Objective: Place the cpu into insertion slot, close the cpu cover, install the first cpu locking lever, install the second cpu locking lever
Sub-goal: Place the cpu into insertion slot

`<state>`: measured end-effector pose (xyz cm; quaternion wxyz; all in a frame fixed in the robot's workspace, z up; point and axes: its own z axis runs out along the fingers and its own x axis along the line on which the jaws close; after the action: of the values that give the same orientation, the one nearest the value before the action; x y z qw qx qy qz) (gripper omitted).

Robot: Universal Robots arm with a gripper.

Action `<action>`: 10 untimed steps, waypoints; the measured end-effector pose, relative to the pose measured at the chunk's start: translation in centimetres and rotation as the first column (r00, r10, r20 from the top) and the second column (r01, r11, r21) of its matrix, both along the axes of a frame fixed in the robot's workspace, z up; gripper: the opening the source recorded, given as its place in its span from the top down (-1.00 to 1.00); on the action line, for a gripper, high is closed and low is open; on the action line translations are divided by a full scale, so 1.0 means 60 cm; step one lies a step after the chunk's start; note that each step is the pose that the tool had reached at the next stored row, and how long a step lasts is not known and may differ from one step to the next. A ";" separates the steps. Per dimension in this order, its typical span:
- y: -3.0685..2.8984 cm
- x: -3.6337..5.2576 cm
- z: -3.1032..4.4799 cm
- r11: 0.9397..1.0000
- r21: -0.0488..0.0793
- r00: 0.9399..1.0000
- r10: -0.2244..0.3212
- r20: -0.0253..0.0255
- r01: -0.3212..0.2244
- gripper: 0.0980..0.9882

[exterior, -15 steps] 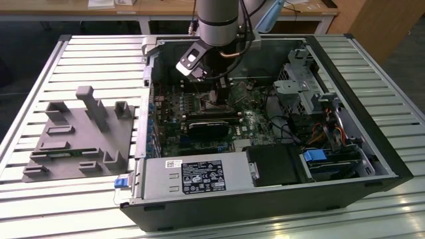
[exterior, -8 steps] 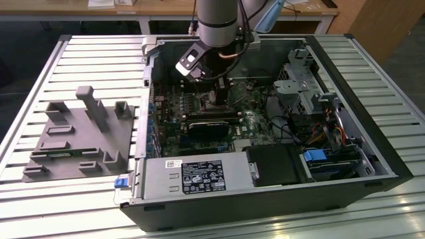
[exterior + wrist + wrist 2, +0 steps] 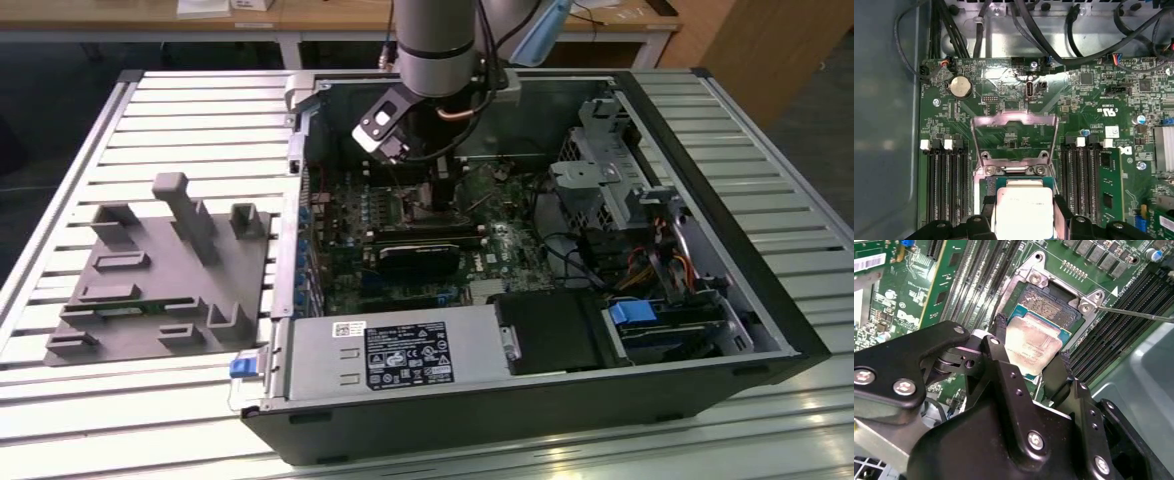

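The slatted metal table (image 3: 200, 110) bears an open computer case (image 3: 534, 420) and a grey fixture (image 3: 147, 290).

You are looking at a white printed label (image 3: 407, 352) sitting on the power supply (image 3: 314, 365), its print too small to read | a white triangle mark (image 3: 1113, 291) standing on the motherboard (image 3: 1134, 270) by a corner of the insertion slot (image 3: 1046, 302) | a white sticker (image 3: 1112, 131) lying on the motherboard in the first wrist view, its text not legible
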<state>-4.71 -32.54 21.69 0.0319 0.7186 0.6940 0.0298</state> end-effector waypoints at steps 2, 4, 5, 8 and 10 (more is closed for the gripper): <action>0.0023 0.000 -0.003 1.000 0.000 1.000 -0.002 0.000 0.002 0.00; 0.0039 0.000 -0.006 1.000 0.000 1.000 -0.003 0.000 0.003 0.00; 0.0045 0.000 -0.008 1.000 0.000 1.000 -0.003 0.000 0.003 0.00; 0.0049 0.000 -0.013 1.000 0.000 1.000 -0.001 0.000 0.001 0.00; 0.0049 0.000 -0.016 1.000 0.000 1.000 0.002 0.000 -0.002 0.00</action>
<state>-4.74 -32.24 20.74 0.0317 0.7178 0.6949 0.0300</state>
